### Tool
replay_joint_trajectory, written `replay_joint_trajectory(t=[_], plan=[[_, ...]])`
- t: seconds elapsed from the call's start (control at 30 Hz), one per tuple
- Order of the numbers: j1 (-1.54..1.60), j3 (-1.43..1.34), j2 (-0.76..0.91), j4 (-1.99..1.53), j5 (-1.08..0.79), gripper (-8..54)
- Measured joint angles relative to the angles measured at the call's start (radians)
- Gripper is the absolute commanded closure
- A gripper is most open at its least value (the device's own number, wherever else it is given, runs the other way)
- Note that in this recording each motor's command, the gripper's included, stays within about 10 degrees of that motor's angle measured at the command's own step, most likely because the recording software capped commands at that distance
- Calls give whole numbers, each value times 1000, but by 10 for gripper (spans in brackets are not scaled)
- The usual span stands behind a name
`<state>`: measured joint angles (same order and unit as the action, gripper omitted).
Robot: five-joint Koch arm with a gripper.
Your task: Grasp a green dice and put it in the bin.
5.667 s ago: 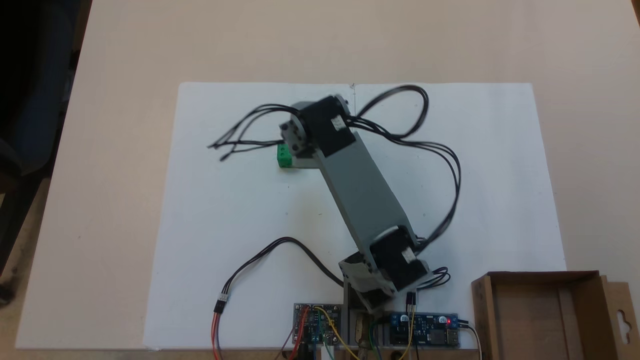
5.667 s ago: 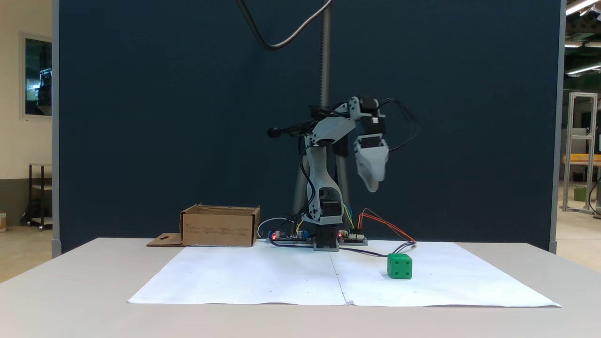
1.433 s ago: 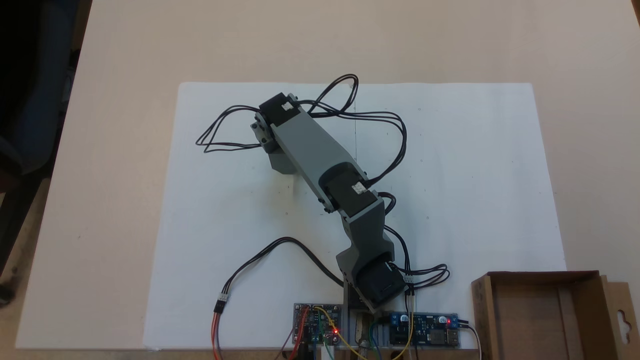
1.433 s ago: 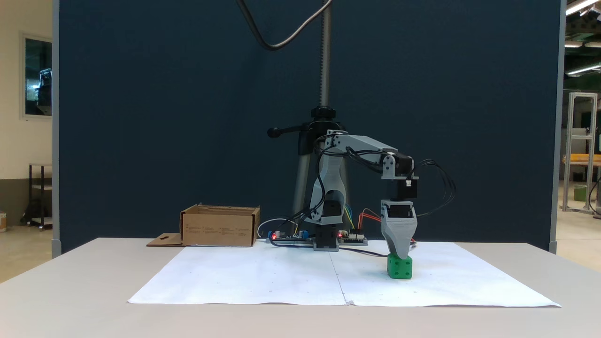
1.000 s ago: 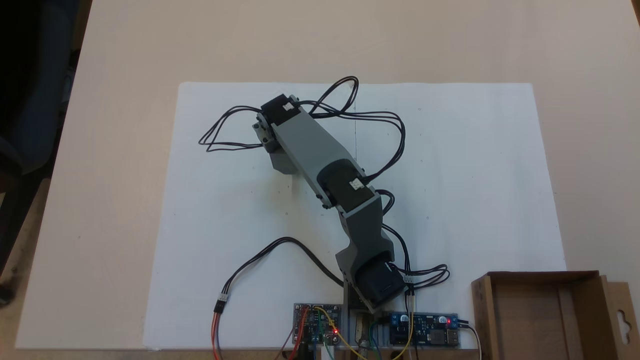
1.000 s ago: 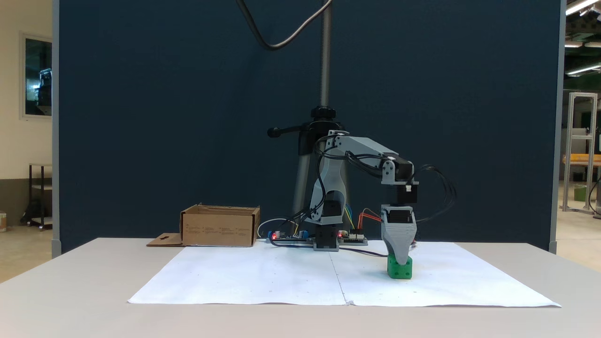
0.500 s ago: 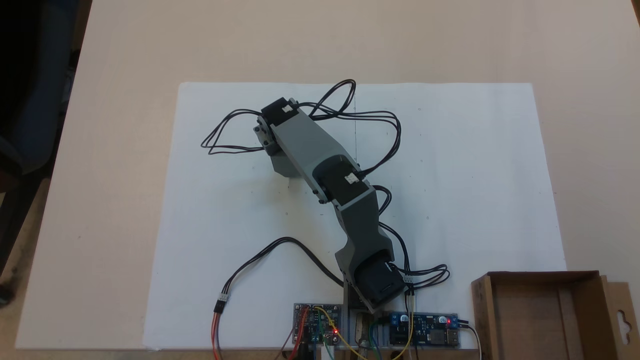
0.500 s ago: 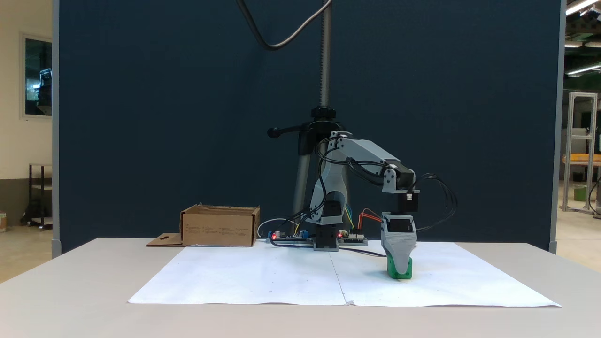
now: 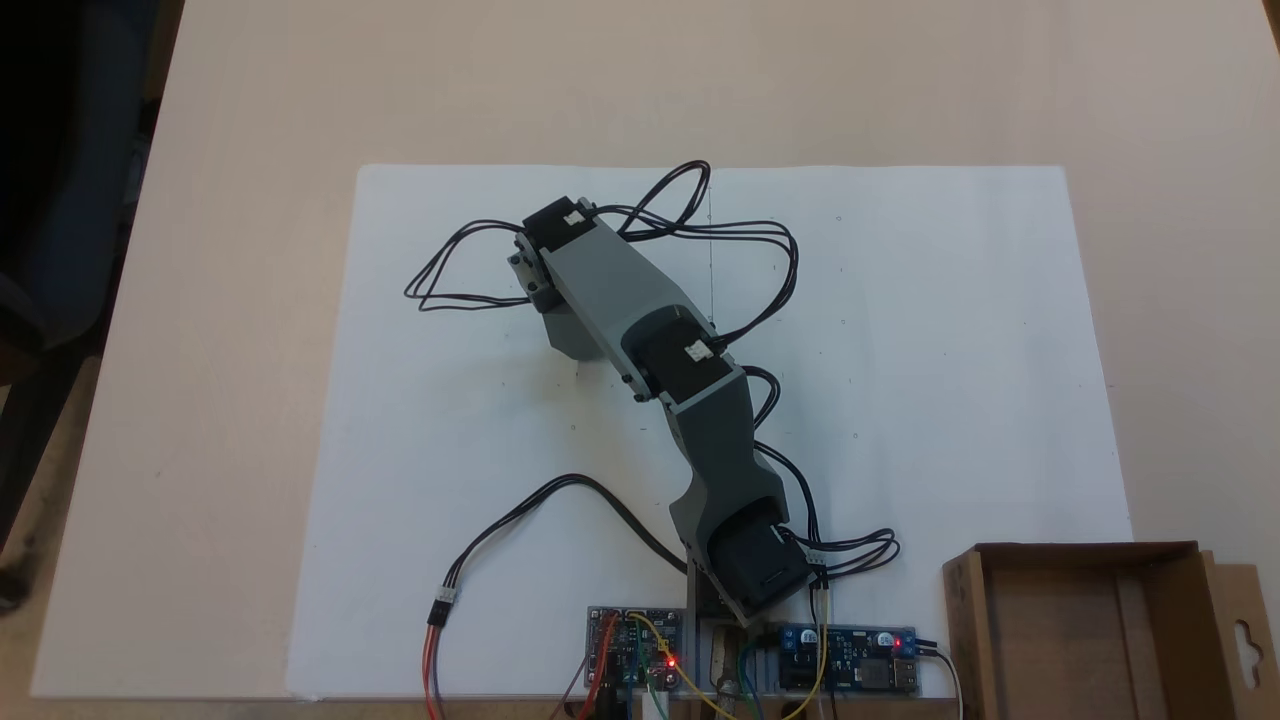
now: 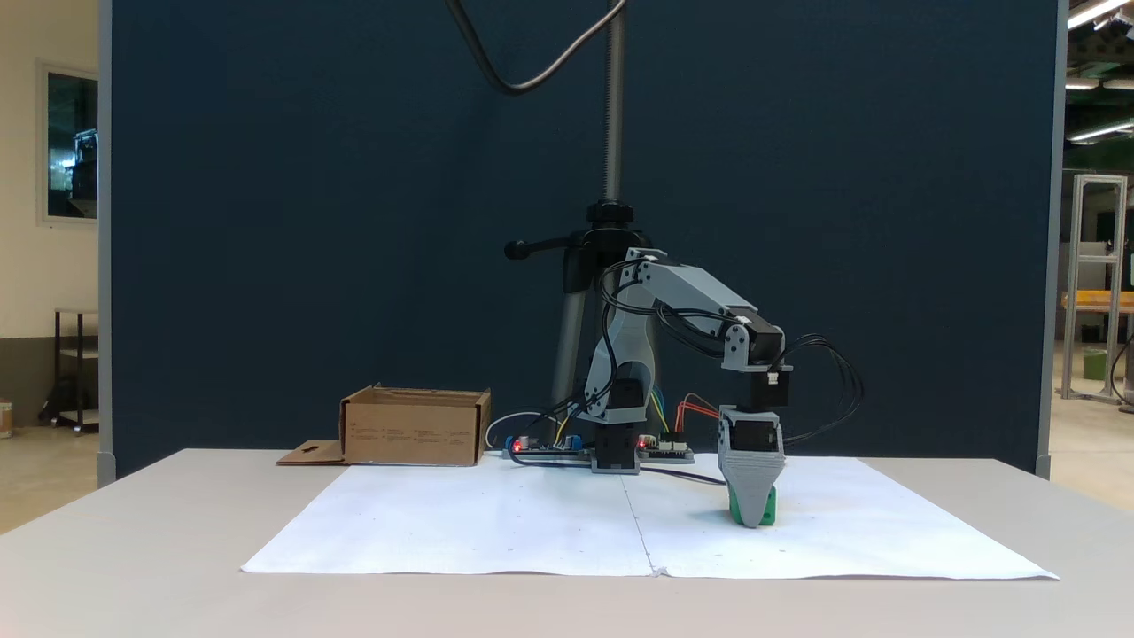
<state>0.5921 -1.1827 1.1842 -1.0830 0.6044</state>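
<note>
The green dice [image 10: 772, 509] rests on the white paper, right of the arm's base in a fixed view. My gripper [image 10: 753, 519] points straight down over it, and its front grey jaw covers most of the dice, so only thin green edges show on either side. One jaw stands behind the other, so I cannot tell how wide they are. From above, the gripper's grey housing [image 9: 568, 335] and the forearm hide the dice. The bin [image 9: 965, 620], a brown cardboard box, sits at the lower right corner there, and at the left of the base [image 10: 416, 430] in the front view.
A white paper sheet [image 9: 950, 330] covers the middle of the table. Circuit boards [image 9: 850, 665] with lit red LEDs and loose black cables [image 9: 520, 510] lie by the arm's base. A tripod pole [image 10: 611, 106] and a dark blue partition stand behind.
The gripper has dropped lower, from just above the dice to down around it, near the paper. The forearm has tilted down with it. The dice and bin have not moved.
</note>
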Motion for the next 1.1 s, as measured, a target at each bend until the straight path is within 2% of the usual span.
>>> replay_joint_trajectory(t=[0.03, 0.07, 0.43, 0.63, 0.73, 0.87, 1.0, 1.1], plan=[[-2, 2, 0, 3, 0, 338], [0, 0, 0, 5, 0, 341], [9, -5, 8, 11, 0, 341], [-5, -11, 94, -49, 0, 341], [-28, 94, 101, -156, 0, 341], [-60, 436, 103, -426, 0, 341], [-60, 630, 103, -560, -2, 341], [-60, 635, 103, -588, -3, 341]])
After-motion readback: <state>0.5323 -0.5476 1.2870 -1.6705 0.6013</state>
